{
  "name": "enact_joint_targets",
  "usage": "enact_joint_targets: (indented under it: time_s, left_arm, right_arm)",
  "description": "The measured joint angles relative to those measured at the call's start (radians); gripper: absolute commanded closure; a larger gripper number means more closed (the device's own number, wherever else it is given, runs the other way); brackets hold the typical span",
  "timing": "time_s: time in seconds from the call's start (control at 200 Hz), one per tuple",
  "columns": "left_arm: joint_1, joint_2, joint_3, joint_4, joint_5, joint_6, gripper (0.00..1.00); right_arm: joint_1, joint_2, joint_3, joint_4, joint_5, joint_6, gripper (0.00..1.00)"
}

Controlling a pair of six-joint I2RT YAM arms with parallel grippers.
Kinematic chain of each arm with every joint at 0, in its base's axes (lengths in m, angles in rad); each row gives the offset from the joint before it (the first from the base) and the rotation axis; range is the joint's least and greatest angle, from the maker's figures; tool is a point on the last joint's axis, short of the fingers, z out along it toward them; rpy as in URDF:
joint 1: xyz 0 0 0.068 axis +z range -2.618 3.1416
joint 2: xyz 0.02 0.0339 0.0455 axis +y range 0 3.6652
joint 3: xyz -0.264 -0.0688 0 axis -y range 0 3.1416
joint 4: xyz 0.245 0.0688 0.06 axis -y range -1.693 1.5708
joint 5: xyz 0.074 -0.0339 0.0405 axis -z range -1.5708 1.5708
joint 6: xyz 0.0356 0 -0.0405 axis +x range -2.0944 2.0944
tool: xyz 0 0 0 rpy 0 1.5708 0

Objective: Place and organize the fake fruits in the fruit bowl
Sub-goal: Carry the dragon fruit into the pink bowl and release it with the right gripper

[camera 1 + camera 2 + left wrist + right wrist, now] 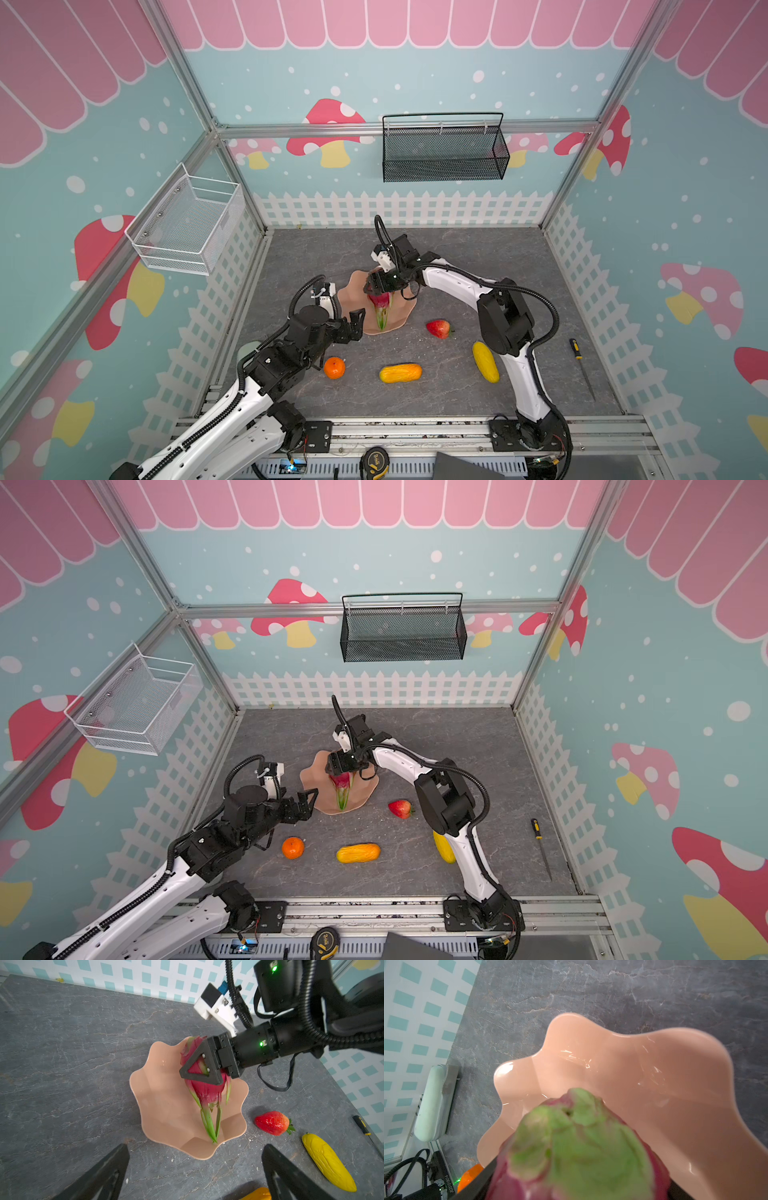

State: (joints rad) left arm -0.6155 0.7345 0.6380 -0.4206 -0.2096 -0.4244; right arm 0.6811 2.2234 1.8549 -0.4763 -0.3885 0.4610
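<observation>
My right gripper (380, 293) (193, 1064) is shut on the magenta dragon fruit (381, 309) (207, 1088) (571, 1147). It holds the fruit over the peach-pink fruit bowl (405, 311) (166, 1095) (654, 1084), green tip down near the bowl's front rim. My left gripper (355, 328) (195, 1167) stands open and empty at the bowl's front left edge. On the table lie the strawberry (438, 328) (272, 1123), the small orange (334, 368), the mango (400, 372) and the yellow bumpy fruit (485, 361) (328, 1161). The right arm partly hides the yellow bumpy fruit (442, 850) in a top view.
A screwdriver (579, 361) lies near the right wall. A black mesh basket (444, 149) hangs on the back wall and a white wire basket (187, 220) on the left wall. A tape measure (374, 461) sits on the front rail.
</observation>
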Motion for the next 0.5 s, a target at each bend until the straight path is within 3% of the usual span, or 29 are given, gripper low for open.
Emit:
enact_joint_targets:
  time_s: [0.235,0.315,0.415,0.501]
  left_arm:
    - [0.0,0.0,-0.021,0.006,0.0,-0.007,0.0]
    - [0.0,-0.003,-0.025,0.008,0.0,-0.007,0.0]
    - [0.0,-0.013,-0.029,0.01,0.0,-0.007,0.0]
    - [0.0,-0.024,-0.032,0.011,0.0,-0.007,0.0]
  right_arm:
    - [0.0,0.029,0.041,-0.025,-0.011,-0.001,0.27]
    - [0.0,0.051,0.048,-0.032,-0.006,-0.002,0.18]
    - [0.0,0.074,0.049,-0.047,0.005,-0.006,0.16]
    - [0.0,0.084,0.057,-0.058,0.014,-0.004,0.07]
